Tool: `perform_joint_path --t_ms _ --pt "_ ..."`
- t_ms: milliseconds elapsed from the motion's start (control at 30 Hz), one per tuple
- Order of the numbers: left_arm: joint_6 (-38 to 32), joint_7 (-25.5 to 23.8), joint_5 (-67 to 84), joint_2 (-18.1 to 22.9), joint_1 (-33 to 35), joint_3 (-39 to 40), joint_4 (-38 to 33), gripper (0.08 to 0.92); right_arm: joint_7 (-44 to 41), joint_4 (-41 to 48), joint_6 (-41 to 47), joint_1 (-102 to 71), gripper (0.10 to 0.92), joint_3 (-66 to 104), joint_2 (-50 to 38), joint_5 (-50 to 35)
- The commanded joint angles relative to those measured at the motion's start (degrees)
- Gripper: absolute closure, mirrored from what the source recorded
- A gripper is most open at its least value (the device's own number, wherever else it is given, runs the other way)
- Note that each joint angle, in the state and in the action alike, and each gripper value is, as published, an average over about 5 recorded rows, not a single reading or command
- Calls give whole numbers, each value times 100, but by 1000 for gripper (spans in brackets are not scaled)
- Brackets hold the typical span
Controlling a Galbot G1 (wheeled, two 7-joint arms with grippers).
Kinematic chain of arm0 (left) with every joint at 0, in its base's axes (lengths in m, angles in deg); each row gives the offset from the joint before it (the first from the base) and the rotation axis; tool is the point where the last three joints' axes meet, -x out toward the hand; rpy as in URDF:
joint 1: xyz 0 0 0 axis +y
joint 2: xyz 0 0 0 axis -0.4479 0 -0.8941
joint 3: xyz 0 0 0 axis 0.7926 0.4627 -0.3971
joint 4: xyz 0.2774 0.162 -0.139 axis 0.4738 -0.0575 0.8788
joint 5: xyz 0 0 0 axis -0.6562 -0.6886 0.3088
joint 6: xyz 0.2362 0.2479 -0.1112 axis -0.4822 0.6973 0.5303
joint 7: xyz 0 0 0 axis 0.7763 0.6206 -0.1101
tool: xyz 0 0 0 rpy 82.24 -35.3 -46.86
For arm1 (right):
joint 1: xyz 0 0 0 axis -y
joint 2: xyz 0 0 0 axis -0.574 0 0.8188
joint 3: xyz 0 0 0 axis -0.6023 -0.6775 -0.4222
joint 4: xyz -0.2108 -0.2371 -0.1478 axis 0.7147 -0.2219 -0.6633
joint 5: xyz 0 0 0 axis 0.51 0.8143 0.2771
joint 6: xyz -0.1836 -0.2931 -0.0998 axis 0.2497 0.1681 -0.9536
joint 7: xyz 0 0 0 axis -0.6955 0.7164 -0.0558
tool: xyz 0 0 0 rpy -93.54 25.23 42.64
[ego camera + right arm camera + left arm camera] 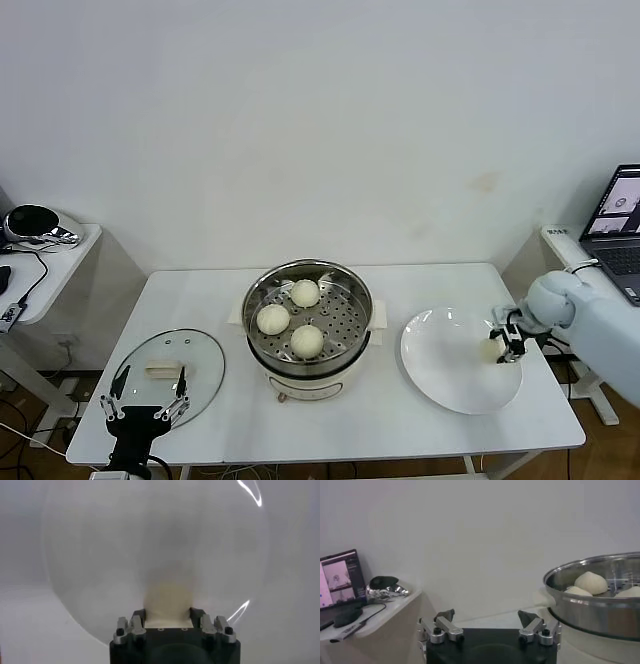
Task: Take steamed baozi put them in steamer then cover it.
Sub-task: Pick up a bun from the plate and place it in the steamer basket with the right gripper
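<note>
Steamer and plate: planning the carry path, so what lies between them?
Only bare table, in the head view, between steamer and plate.

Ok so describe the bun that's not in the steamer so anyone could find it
Start at the steamer mid-table, then go to the white plate on its right. The bun sits at that plate's far-right edge, alone, clamped between the right gripper fingers.

My rig's body, as I see it:
- Right arm [600, 320]: smooth pale grey-white shell, rounded wrist joint.
- Right gripper [509, 343]: black block body, silver metal finger links with black round screws, thin dark cables at the wrist.
- Left gripper [146, 396]: black boxy base, two silver linkages with black screw heads, dark tapered fingertips [445, 615].
- No markings that I can read.
</note>
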Motion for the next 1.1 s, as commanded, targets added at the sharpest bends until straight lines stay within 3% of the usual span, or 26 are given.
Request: perform_joint_path --t_ms 33,333,667,1100 --pt "0 0 -13 -12 -38 64 42 177 -17 -895 401 2136 473 -1550 -348 -1241" --pt "-2 1 -72 -38 -95 193 88 177 365 -1692 1049 4966 469 -3705 539 -3148" --pt "-10 9 -58 -82 -136 198 129 177 1006 -1504 1870 5318 457 -4097 2182 -4608" --pt "-8 19 -12 -73 -145 114 96 177 1580 -692 2502 4007 452 -4021 3375 -4736"
